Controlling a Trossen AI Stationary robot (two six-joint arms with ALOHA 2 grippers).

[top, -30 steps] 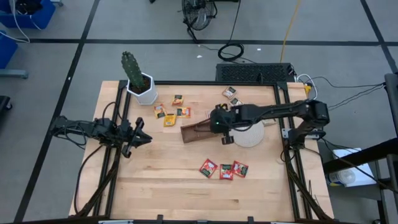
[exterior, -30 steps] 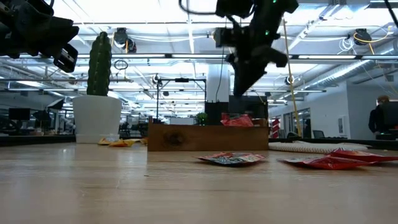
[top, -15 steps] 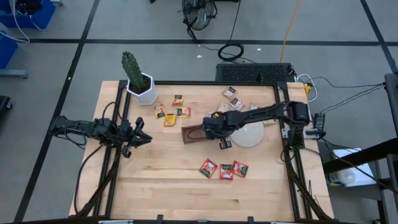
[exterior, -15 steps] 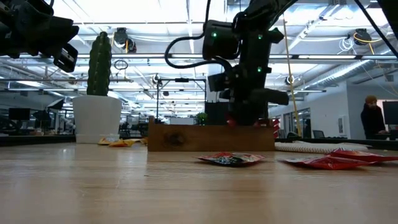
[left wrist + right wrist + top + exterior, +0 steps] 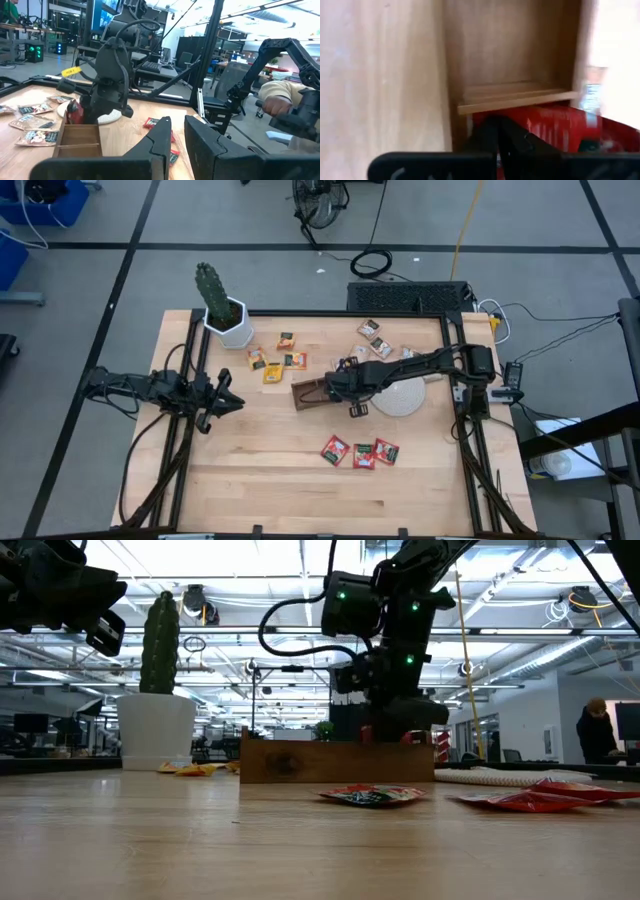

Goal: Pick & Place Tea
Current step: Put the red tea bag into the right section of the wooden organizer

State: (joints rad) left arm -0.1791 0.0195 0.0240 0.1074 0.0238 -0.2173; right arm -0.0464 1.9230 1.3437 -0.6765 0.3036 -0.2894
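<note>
Right gripper (image 5: 348,385): I have it low over the tray's right-hand end, centre of the high view, fingers clenched on a red sachet (image 5: 555,127), so the sachet goes into a compartment rather than onto the table.
Tray (image 5: 312,394): brown, divided, centre of the high view; the wrist view shows the red sachet just on the near side of a divider (image 5: 515,100), at the compartment I judge to be its target.
Left gripper (image 5: 222,402): parked at middle left, clear of the work; fingers nearly together, nothing between them.
Loose red sachets (image 5: 360,451): three, lower centre, awaiting pickup.
Yellow sachets (image 5: 272,366): a cluster upper centre-left, just beside the cactus pot (image 5: 230,325).
Tan sachets (image 5: 374,335): upper centre-right, near the disc (image 5: 400,395).
Next, by my judgement: release, then lift straight up to avoid dragging the sachet out.
</note>
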